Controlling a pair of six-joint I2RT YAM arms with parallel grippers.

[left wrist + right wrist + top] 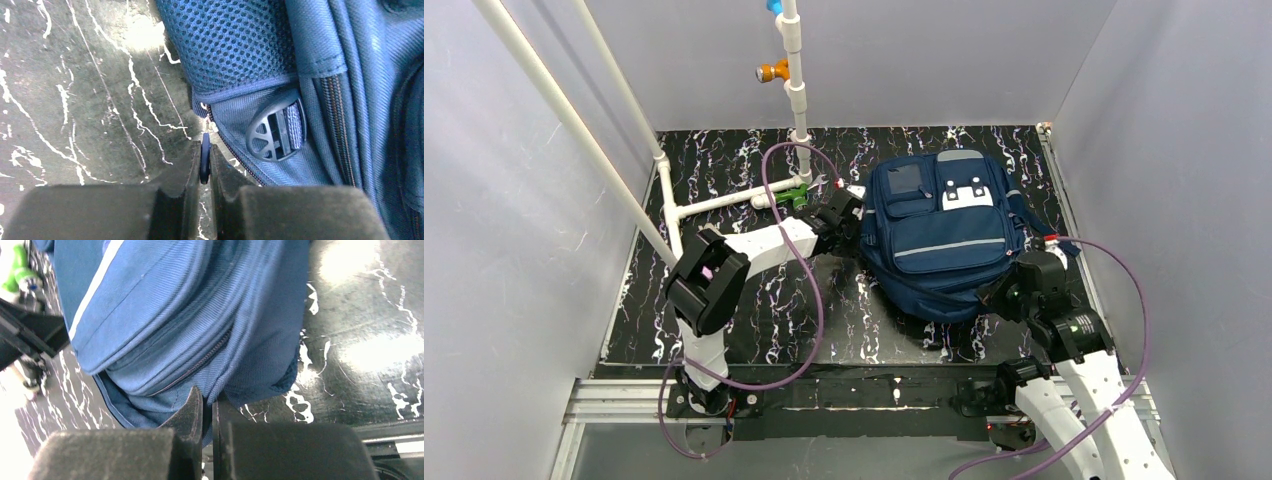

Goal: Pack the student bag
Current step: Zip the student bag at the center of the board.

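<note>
Student bag (944, 235): we judge unzipping in hand. Left jaws clenched on zipper pull (205, 161); right jaws pinching bag fabric. Next: draw pull steadily along track.

Overhead camera looks down; wrist cameras sit close against backpack (939, 240)
</note>
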